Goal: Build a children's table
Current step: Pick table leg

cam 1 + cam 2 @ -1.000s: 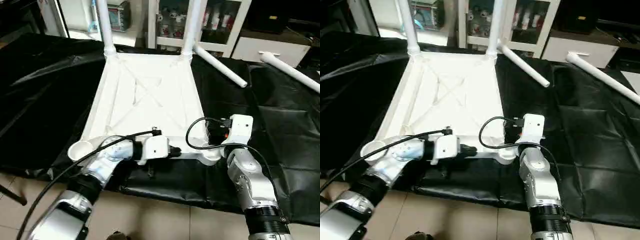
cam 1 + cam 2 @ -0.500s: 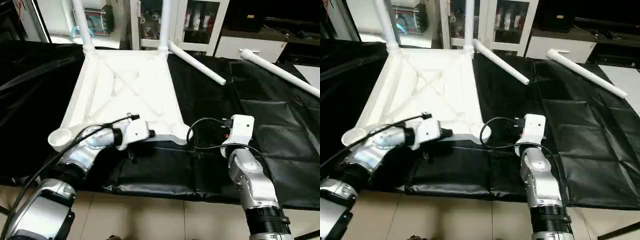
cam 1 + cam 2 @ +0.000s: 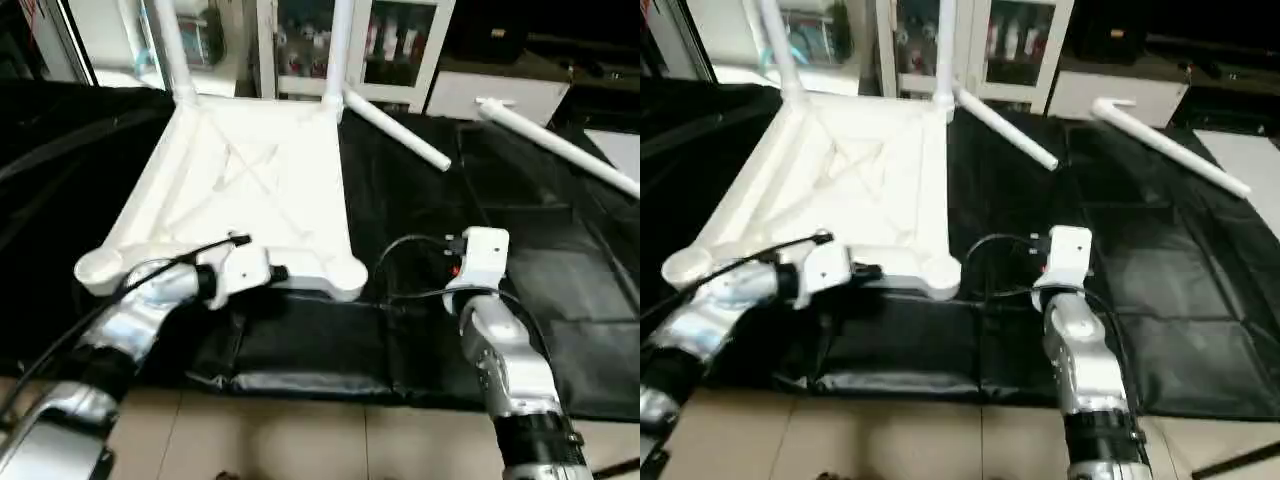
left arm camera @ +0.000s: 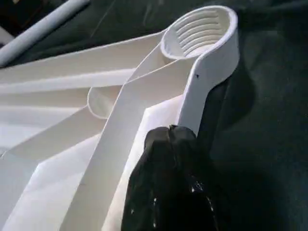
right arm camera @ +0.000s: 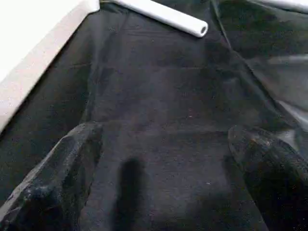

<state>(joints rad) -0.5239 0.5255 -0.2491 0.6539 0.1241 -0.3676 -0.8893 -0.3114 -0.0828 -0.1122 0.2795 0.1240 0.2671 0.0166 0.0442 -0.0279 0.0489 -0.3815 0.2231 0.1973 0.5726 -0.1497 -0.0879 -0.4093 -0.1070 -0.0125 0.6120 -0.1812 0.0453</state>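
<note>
A: Where did the tabletop (image 3: pixel 240 190) stand at that point?

B: It lay upside down on the black-covered surface (image 3: pixel 560 260), ribbed underside up. Two legs (image 3: pixel 170 50) were already standing in the far corner sockets. Two loose legs (image 3: pixel 395 115) lay on the cover off to the right, one just beside the far right corner, the other (image 3: pixel 555 140) further out.

A: And the arms?

B: The left gripper (image 4: pixel 171 144) had its jaws pinched on the tabletop's near rim, next to the empty near-right socket (image 4: pixel 199 31). The right gripper (image 5: pixel 163 159) hovered over bare cover beside the tabletop, jaws spread wide and holding nothing.

A: So which step was that?

B: By my reading, positioning the tabletop with the left arm, half the legs being in. Both near sockets (image 3: pixel 100 268) were not yet filled.

A: What would the next move need?

B: Probably the right arm reaching across to the nearer loose leg, gripping it along the tube, then bringing its ribbed end over a near socket. The left grip could steady the tabletop while the leg was pressed in.
</note>
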